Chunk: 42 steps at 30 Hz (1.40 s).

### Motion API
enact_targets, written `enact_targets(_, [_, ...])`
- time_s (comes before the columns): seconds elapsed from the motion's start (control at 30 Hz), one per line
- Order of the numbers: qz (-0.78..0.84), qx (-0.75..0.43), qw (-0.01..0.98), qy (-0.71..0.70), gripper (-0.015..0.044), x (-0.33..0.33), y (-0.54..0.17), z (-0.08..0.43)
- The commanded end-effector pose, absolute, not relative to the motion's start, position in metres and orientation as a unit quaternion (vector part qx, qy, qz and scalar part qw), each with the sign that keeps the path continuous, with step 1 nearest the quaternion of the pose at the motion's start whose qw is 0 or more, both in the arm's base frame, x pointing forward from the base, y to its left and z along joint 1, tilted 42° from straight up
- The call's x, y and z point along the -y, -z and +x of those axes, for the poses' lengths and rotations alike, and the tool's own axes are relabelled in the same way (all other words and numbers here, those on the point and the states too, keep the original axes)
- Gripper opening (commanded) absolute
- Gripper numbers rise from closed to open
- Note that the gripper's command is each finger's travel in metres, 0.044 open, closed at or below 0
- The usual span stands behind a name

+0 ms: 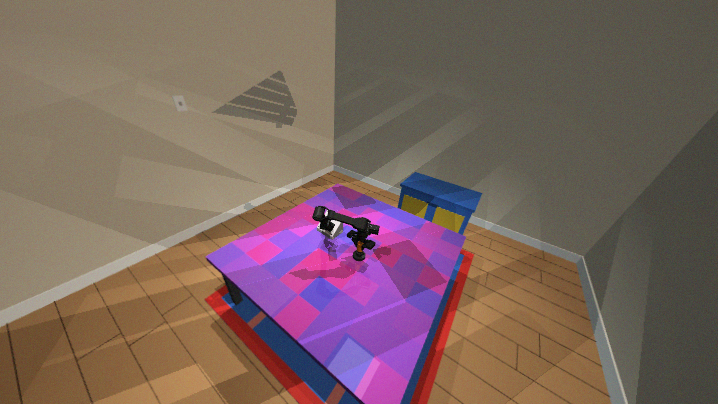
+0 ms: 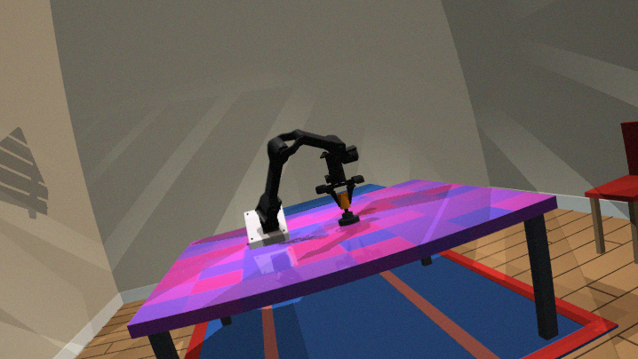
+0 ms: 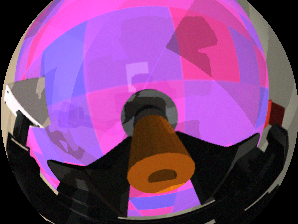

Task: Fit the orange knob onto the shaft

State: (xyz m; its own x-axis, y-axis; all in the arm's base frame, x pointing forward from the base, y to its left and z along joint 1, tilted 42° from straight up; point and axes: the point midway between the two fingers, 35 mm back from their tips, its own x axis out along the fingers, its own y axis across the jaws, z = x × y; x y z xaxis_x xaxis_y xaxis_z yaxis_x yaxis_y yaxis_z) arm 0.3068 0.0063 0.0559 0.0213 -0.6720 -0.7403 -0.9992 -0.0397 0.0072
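Observation:
The orange knob (image 1: 360,246) (image 2: 344,200) (image 3: 159,142) is upright between the fingers of my gripper (image 2: 344,203) (image 3: 157,148), which is shut on it. Its wide top, with a D-shaped hole, faces the wrist camera. The round dark pedestal (image 1: 358,256) (image 2: 348,221) (image 3: 130,108) stands on the table directly below. In the exterior view the knob's lower end is above the pedestal's wide base, with a narrow dark part between them. The shaft's flat side is hidden, and I cannot tell how far the shaft is inside the knob.
The arm's white base plate (image 1: 331,229) (image 2: 252,224) (image 3: 28,98) is on the patchwork table (image 1: 421,321) (image 2: 378,263), beside the pedestal. A blue cabinet (image 1: 441,189) stands beyond the table, and a red chair (image 2: 613,192) stands to the right in the exterior view.

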Motion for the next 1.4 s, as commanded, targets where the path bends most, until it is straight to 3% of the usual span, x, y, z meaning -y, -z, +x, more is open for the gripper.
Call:
enact_targets(0.0, [-0.660, -0.632, 0.277, -0.296, 0.0000, -0.0077, -0.0564, 0.3085])
enact_targets(1.37, [-0.667, -0.624, 0.260, -0.313, 0.0000, -0.0086, -0.0587, 0.3092])
